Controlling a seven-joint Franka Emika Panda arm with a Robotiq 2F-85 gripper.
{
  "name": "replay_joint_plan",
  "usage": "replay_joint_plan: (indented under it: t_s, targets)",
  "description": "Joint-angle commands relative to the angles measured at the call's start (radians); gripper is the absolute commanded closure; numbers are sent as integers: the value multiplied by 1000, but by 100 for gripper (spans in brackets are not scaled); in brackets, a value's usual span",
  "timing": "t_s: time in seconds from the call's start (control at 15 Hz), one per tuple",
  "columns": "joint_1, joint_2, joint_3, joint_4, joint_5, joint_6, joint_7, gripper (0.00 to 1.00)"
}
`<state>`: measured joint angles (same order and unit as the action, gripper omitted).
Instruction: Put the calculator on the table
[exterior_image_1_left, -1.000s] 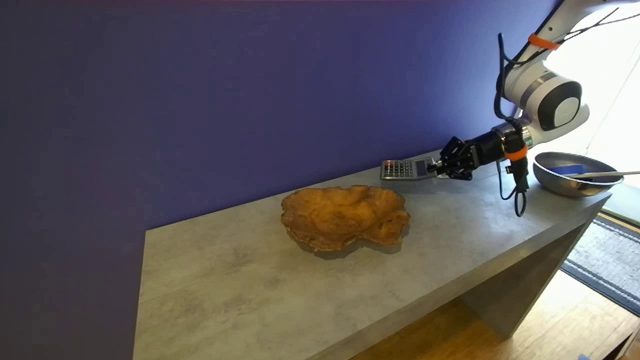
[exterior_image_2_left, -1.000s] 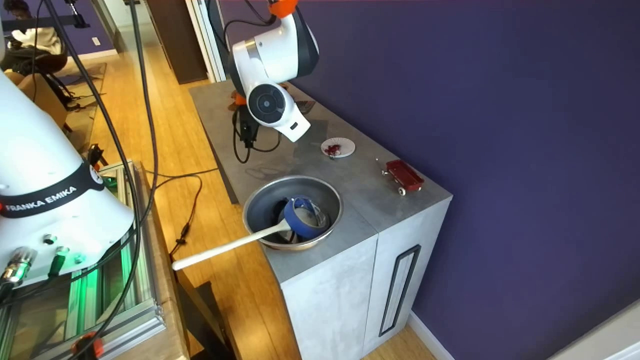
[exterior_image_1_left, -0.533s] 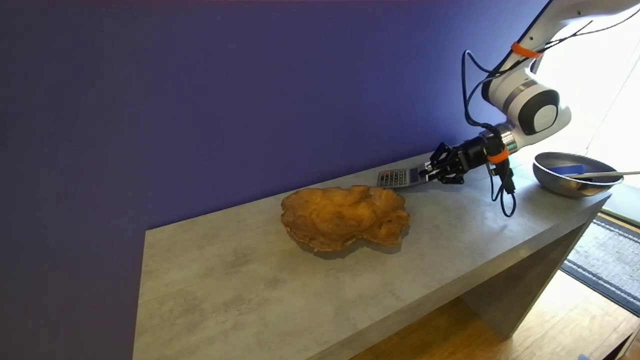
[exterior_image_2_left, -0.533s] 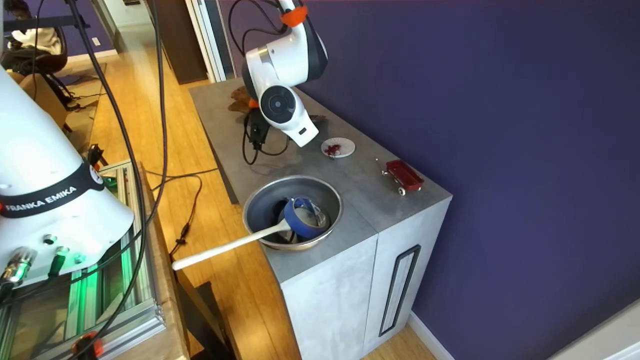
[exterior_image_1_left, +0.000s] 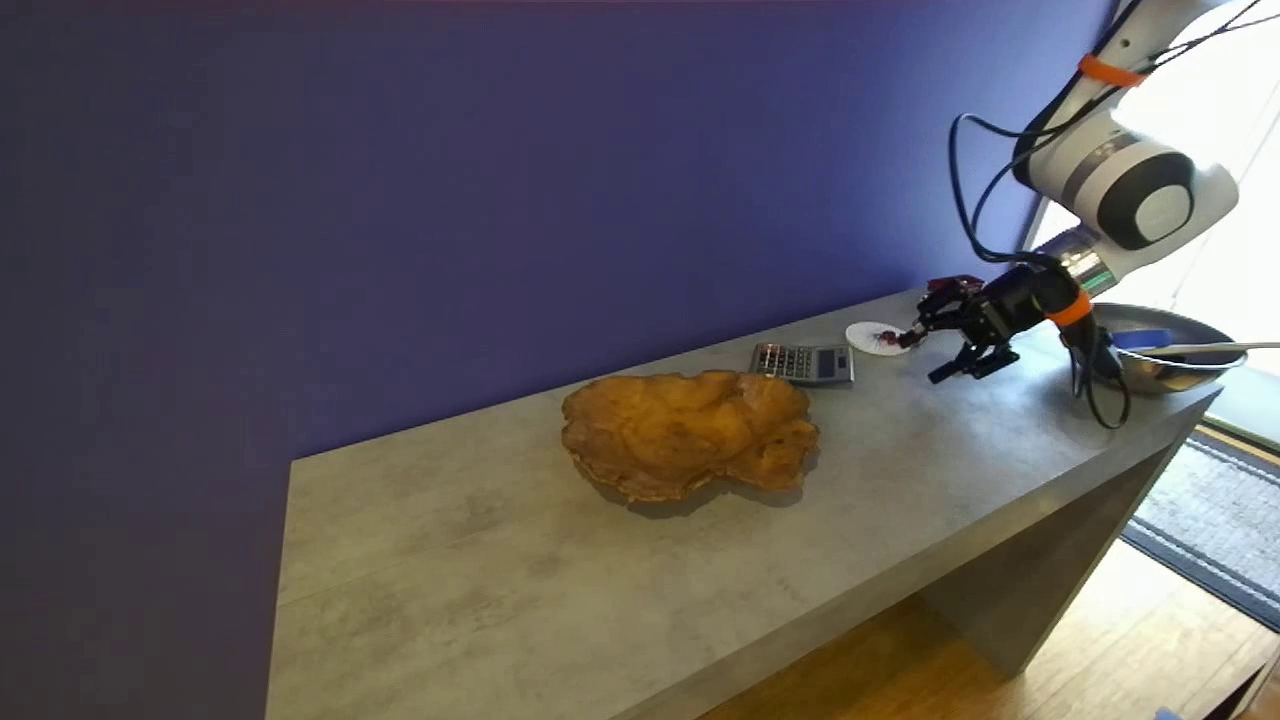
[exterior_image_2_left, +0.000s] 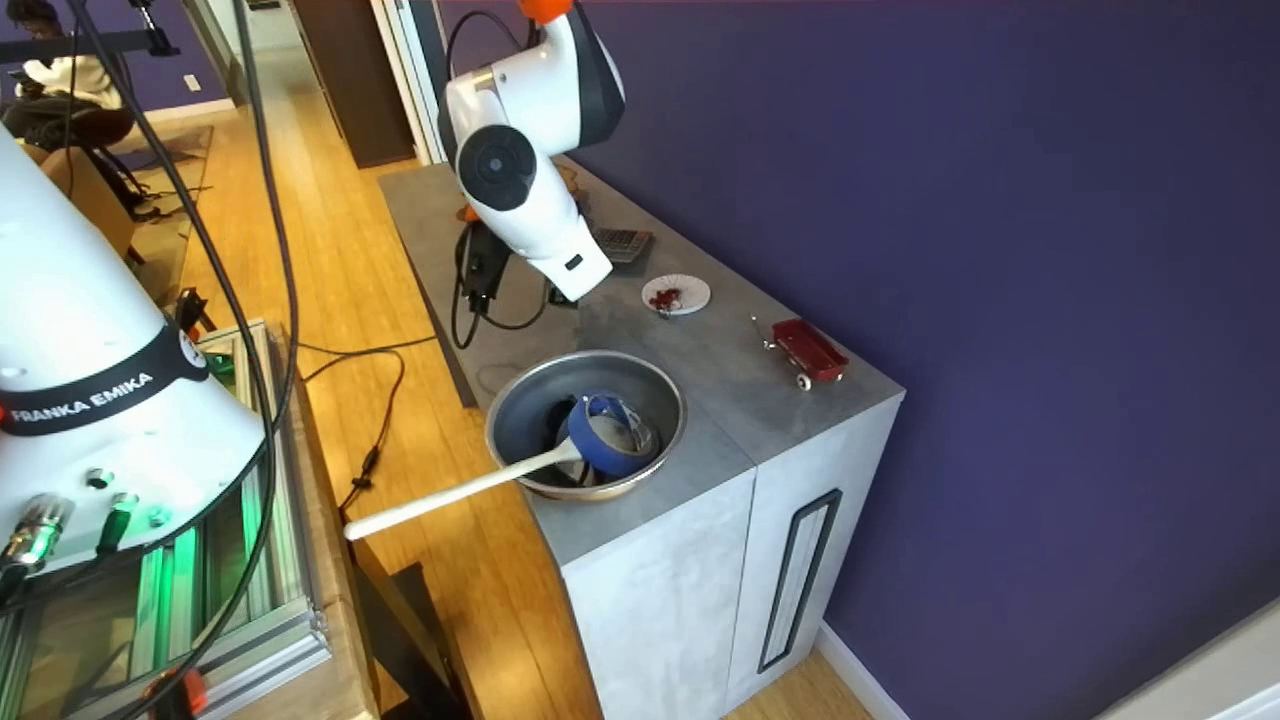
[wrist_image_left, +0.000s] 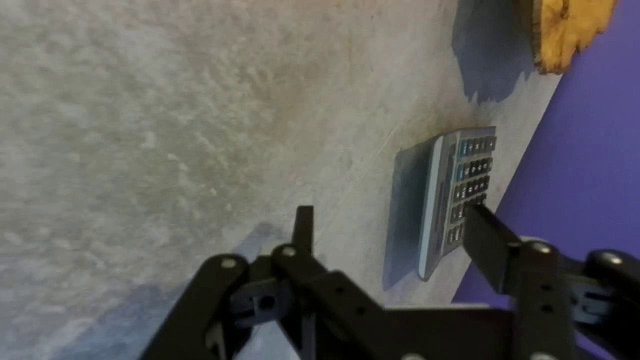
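Clearing the arm (exterior_image_1_left: 1080, 180) away without a knock looks, by my judgement, to be the step in hand. The calculator (exterior_image_1_left: 803, 364) lies face up on the table (exterior_image_1_left: 480, 560), between the wooden bowl (exterior_image_1_left: 690, 435) and the plate (exterior_image_1_left: 862, 338) and near the wall (exterior_image_1_left: 560, 200); the wrist view shows a gap between it and the wooden bowl. The gripper (exterior_image_1_left: 923, 358) is apart from it, its 2 jaws spread wide and holding nothing. So the placing seems done, and only a clean retreat is left.

To do that well, lift with the jaws spread, straight up, before any sideways swing. In an exterior view the upper finger (exterior_image_1_left: 908, 340) crosses the edge of the plate; whether they touch I cannot tell, so a low sweep could drag the plate along. Mind the cable loop (exterior_image_1_left: 1110, 427) too: swung toward the metal bowl (exterior_image_2_left: 528, 400), it could catch the long handle (exterior_image_2_left: 460, 490) jutting past the rim. Nudging the calculator straighter would gain little and might push it against the wooden bowl.
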<state>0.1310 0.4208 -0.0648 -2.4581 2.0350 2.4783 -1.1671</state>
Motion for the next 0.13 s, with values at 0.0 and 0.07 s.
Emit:
replay_joint_plan:
  t_s: [0.0,0.07]
  targets:
    - [11,-250,-10,-228,9,-20,-197,0]
    - [-4,-103,-1,-99,-3,-2,-109,10]
